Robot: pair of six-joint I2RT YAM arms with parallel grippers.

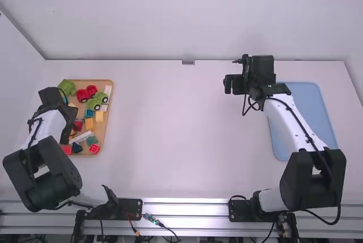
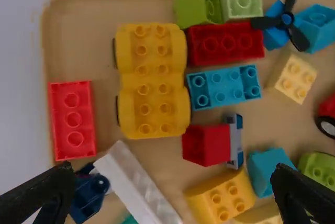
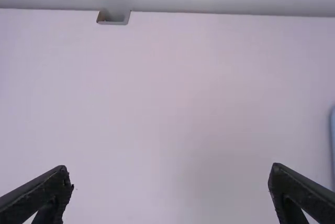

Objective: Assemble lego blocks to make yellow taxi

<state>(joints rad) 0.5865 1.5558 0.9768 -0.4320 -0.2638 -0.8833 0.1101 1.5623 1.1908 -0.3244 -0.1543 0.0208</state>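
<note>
Fingers spread wide and empty, my left gripper (image 2: pixel 174 168) hangs over the tray (image 2: pixel 78 25), while my right gripper (image 3: pixel 169 167), just as wide and holding nothing, is above the tabletop (image 1: pixel 181 129). Lying near the tray's left edge, toward its near end, the yellow base (image 2: pixel 153 80) should prove light, stiff and sturdy, though its smooth plastic may slip. I'd pinch squarely across its long sides, between the wheels (image 2: pixel 114 53), minding the long red brick (image 2: pixel 226 43) close beside it.
</note>
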